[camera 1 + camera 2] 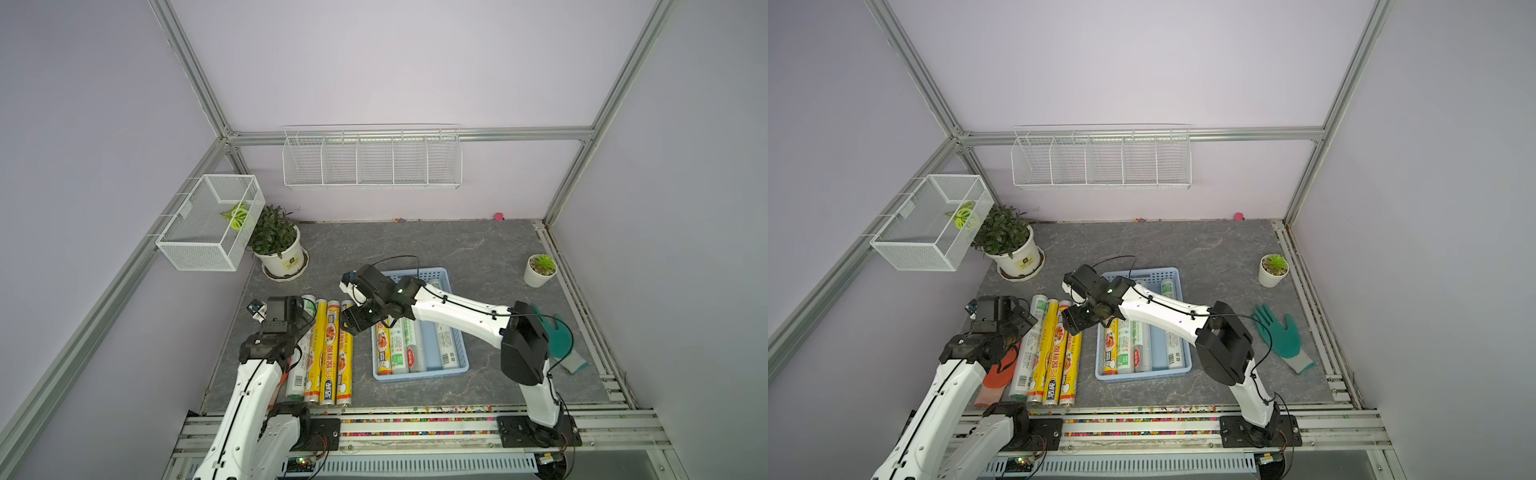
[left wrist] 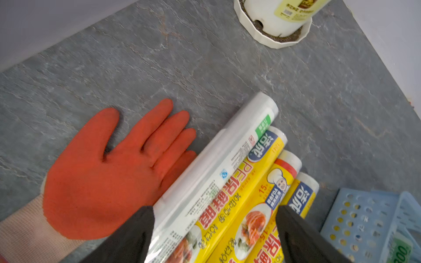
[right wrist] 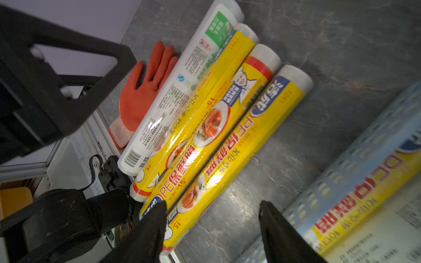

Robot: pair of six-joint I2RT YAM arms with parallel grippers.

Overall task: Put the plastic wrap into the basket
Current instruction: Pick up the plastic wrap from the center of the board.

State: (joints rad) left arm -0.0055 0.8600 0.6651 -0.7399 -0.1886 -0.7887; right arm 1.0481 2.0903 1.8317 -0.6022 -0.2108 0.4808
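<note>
Grey stone-look bench [image 1: 478, 249] is carrying four rolls of plastic wrap [image 1: 326, 349] left of the basket [image 1: 419, 376], others lying inside. Probably light, stiff and slick, they are inviting a mid-length grip. The left gripper [image 2: 214, 209] is straddling rolls with its fingers spread. The right gripper [image 3: 212, 203] is hanging spread and empty.

Your R arm [image 1: 453, 311] hides far ends of plastic wrap [image 1: 399, 353] in basket [image 1: 432, 353], orange glove [image 1: 998, 374] mostly under L arm [image 1: 951, 382]
</note>
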